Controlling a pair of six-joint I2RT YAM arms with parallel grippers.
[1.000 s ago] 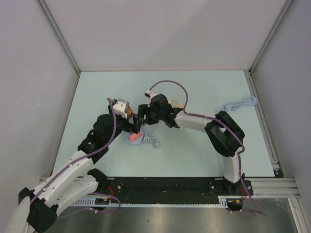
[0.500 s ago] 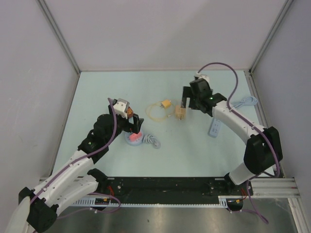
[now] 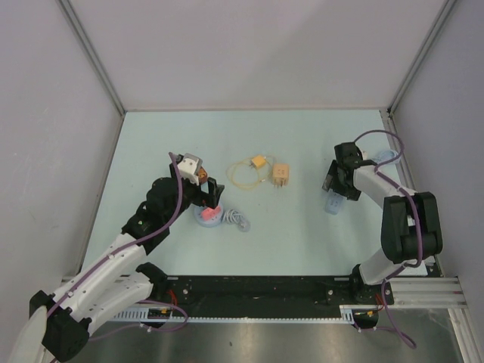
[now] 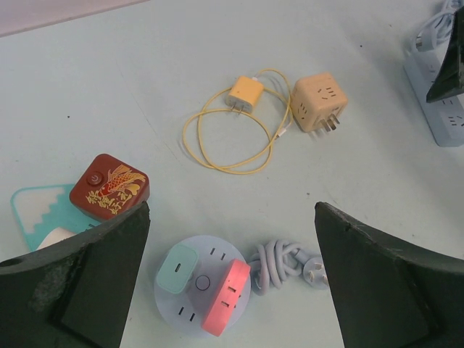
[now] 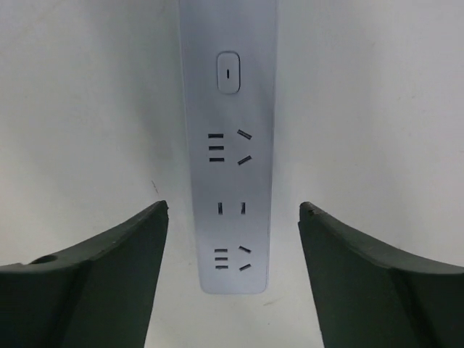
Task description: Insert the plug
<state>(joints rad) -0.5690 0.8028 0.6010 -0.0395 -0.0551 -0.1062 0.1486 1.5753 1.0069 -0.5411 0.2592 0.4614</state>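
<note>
Since half a second ago your right arm (image 3: 378, 185) has swung away from the cube (image 4: 317, 104) to the right edge of the worktop (image 3: 302, 242), while the left arm (image 3: 151, 219) has not shifted. The right jaws now hang apart and empty on either side of the strip (image 5: 230, 145). The left jaws stand wide over the hub (image 4: 210, 257), holding nothing. The plug you most likely want, the cube, lies on its side mid-worktop with its prongs pointing sideways. It is well apart from the strip and in no one's grip. If you close here, you clamp the strip rather than a plug, and as far as the pictures show it lies loose, so it may slide or twist. When you go back for the cube, watch the yellow cable, which runs right up against it. A lift could drag the charger (image 4: 245, 93) along. The prongs will also need turning downward and lining up with the slanted slots, or they will jam on the strip's face. Count: one strip with three slot groups and one switch, one cube, one charger, one hub carrying two plugs, mint (image 4: 177, 267) and pink (image 4: 226, 297), one cord bundle (image 4: 286, 264), one red box (image 4: 109, 185), one teal card (image 4: 29, 210), and one white coil (image 3: 378, 159).
</note>
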